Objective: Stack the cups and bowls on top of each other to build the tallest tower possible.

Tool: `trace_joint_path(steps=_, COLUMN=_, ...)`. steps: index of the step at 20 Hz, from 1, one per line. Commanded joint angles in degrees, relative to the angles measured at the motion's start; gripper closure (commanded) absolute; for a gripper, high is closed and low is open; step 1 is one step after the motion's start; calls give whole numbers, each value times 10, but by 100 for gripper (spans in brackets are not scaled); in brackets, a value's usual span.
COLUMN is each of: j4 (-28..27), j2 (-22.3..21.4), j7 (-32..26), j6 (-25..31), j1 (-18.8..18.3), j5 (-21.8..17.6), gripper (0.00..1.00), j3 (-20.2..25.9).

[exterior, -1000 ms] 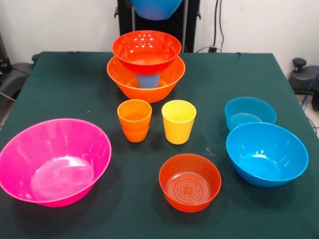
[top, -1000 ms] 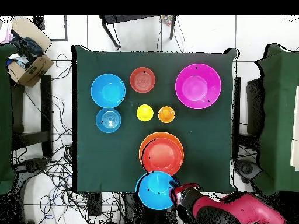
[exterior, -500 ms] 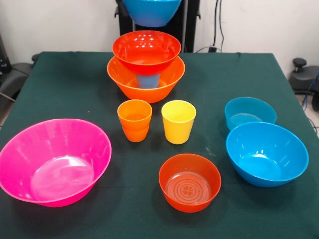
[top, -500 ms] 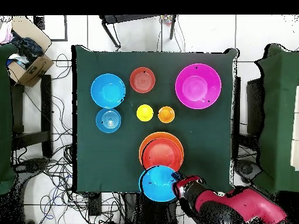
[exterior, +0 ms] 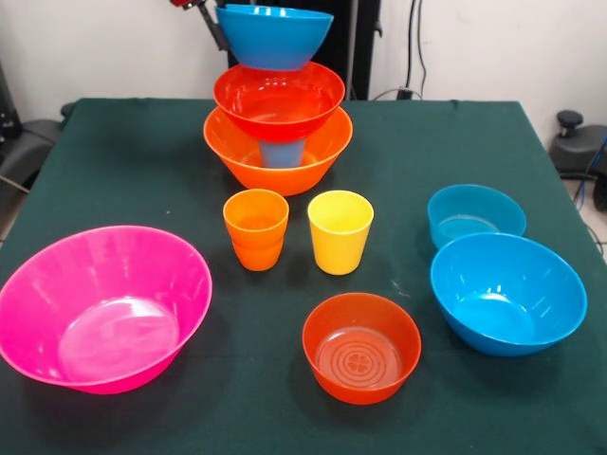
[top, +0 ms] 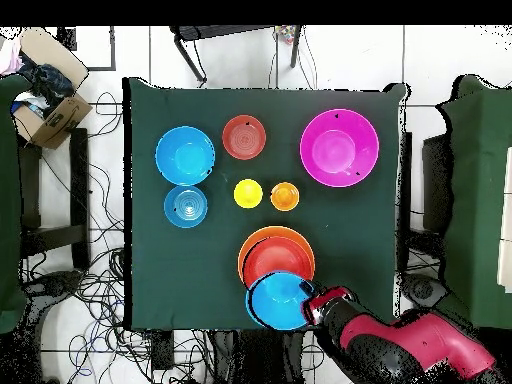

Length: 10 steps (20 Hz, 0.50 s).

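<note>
Overhead, the jaws (top: 312, 308) pinch a blue bowl's (exterior: 274, 35) rim above the tower (exterior: 278, 128).

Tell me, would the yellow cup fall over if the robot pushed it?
Probably, if pushed near its rim: the yellow cup is taller than wide, with a narrow base. It looks like light, glossy plastic, so it might slide on the green cloth.

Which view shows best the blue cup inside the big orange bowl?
The front view: the blue cup shows inside the big orange bowl, under the red-orange bowl. The overhead view hides it beneath the bowls.
</note>
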Motion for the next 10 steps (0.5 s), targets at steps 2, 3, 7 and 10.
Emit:
trace_joint_path(steps=2, j4=-35, j2=24, j7=-187, j6=30, j1=18, j5=-49, gripper=100, j3=-2)
trace_joint_path(steps=3, j4=-35, j2=22, j7=-186, j6=28, j1=19, j5=-53, gripper=100, j3=-3)
trace_joint_path(steps=7, j4=-32, j2=15, j7=-181, j6=26, j1=23, j5=-49, gripper=100, j3=2)
trace_joint_path(steps=10, j4=-33, j2=18, j7=-178, j6=24, j1=26, j5=-52, gripper=100, j3=0)
